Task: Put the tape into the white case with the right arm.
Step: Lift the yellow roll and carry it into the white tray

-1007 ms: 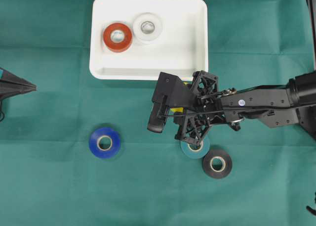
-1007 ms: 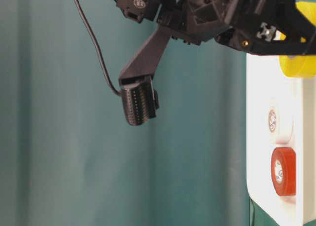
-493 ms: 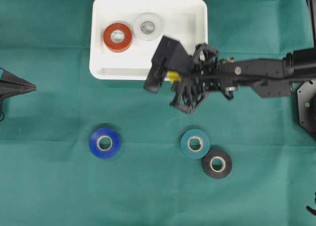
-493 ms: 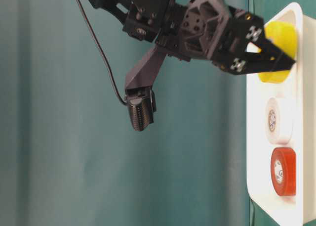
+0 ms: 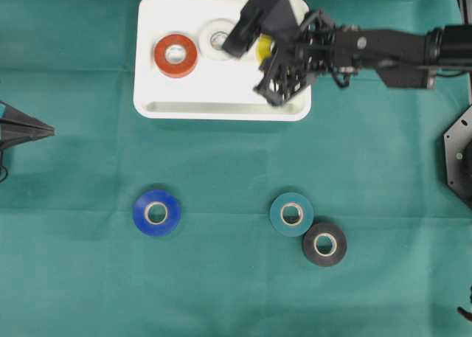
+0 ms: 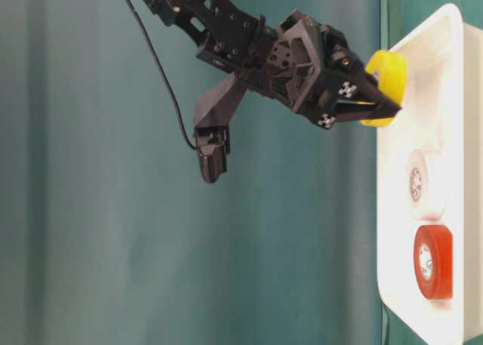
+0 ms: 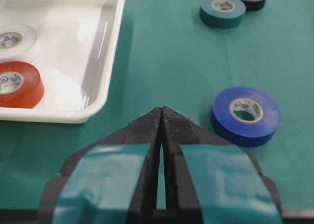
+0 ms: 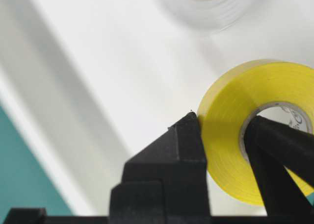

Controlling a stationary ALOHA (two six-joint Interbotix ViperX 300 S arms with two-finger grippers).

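**Yellow roll over the case, carried by the right arm**

Overhead: the right gripper (image 5: pixel 267 51) is hanging over the white case (image 5: pixel 221 110), pinching the yellow tape (image 5: pixel 263 46), mostly hidden under the wrist; red tape (image 5: pixel 175 55) and white tape (image 5: pixel 220 40) are lying flat in the case; blue tape (image 5: pixel 156 212), teal tape (image 5: pixel 291 214) and black tape (image 5: pixel 324 243) are sitting on the green cloth (image 5: pixel 74 278); six rolls counted, one of each colour, one case.

Table level: the yellow roll is riding clear above the case rim, not yet resting on it.

Left wrist: the left gripper (image 7: pixel 162 121) is idling with its tips pressed together, holding nothing.

Right wrist: one finger (image 8: pixel 274 145) is sitting inside the core, the other outside, clamping the roll's wall; judged light, stiff, fairly smooth-sided, not fragile; a wall pinch looks the sound hold, though the roll could pivot if the grip is slack.
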